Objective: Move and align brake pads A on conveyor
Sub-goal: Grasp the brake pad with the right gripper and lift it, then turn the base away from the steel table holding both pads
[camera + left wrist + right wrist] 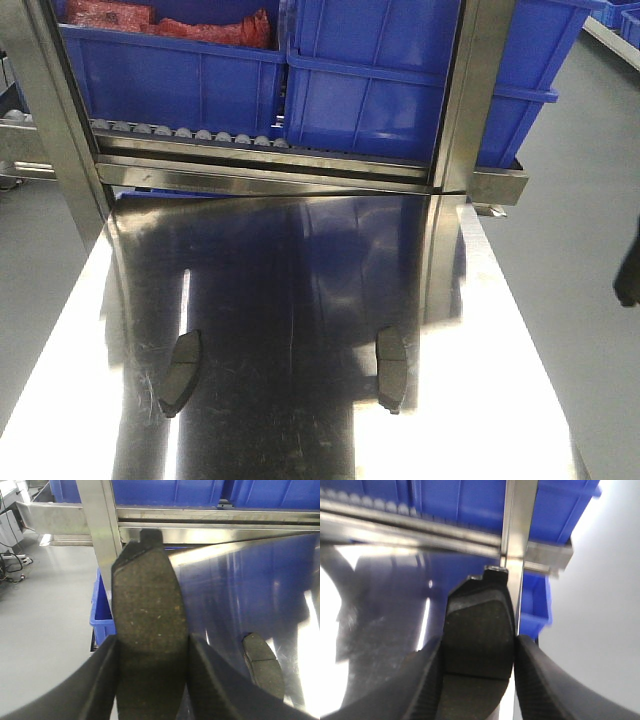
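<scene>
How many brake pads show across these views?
4 brake pads: two apart on the steel tabletop, one in the left gripper, one in the right gripper. More may sit off-frame.

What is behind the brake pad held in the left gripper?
Around the held pad you see a steel post, a blue bin lower down and the steel tabletop, where another pad lies. The part straight behind the pad is covered.

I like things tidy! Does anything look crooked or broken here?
Nothing looks broken or spilled. On the shiny steel tabletop, the left dark grey curved brake pad lies slanted, while the right brake pad lies nearly straight, so they don't match. The left pincer holds a third pad, the right pincer a fourth pad.
</scene>
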